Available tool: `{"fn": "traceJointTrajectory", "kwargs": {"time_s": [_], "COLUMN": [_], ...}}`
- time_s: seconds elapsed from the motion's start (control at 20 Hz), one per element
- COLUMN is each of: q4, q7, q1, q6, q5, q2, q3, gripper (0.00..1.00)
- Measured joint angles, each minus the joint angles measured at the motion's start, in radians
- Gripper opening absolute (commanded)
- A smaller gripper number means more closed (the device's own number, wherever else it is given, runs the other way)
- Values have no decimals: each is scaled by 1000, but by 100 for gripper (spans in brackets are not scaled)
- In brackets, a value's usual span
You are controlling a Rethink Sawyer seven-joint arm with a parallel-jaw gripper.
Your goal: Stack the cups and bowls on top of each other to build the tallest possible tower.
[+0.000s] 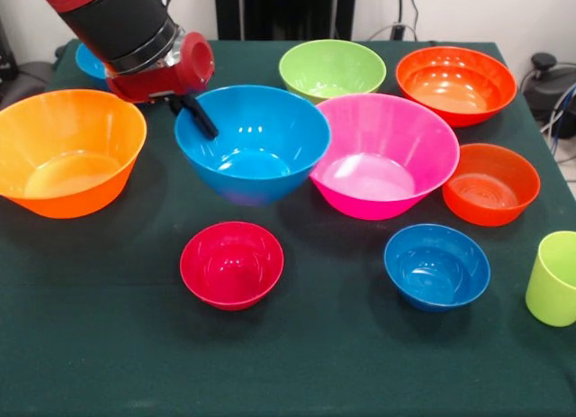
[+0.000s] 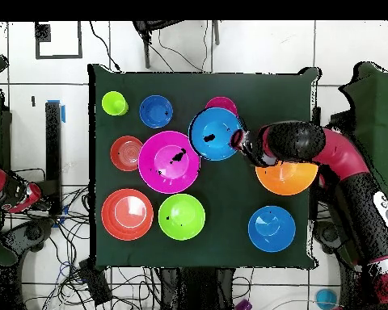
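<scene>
Lime-green cup (image 1: 552,279): upright on the counter (image 1: 108,345), alone at the front view's right edge, apart from all the bowls; nothing is stacked.

Medium blue bowl (image 1: 253,142): held in the air above the counter, upright, its rim touching or overlapping the large pink bowl (image 1: 385,154) beside it.

Small crimson bowl (image 1: 232,264) and small blue bowl (image 1: 437,265): nearer the camera in the front view, well apart from one another.

Green bowl (image 1: 332,68) and large red-orange bowl (image 1: 455,82): far row, side by side. A smaller red-orange bowl (image 1: 491,184) stands just right of the pink one.

Large orange bowl (image 1: 67,151): front view's left side. A further blue bowl (image 1: 90,60) shows partly behind the arm (image 1: 117,16).

Pincer (image 1: 193,113): dark tips at the blue bowl's rim on its left side, one finger (image 1: 202,118) reaching over the rim. It is pinching the rim. In the overhead view the arm lies across the orange bowl.
</scene>
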Motion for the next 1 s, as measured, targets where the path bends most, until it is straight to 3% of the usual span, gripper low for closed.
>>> {"fn": "traceJointTrajectory", "kwargs": {"time_s": [0.5,1.0], "q4": [-135,-224], "q7": [0,0], "q1": [51,55], "q6": [0,0], "q5": [-8,-16], "q2": [32,88], "q3": [-1,-7], "gripper": [0,0]}}
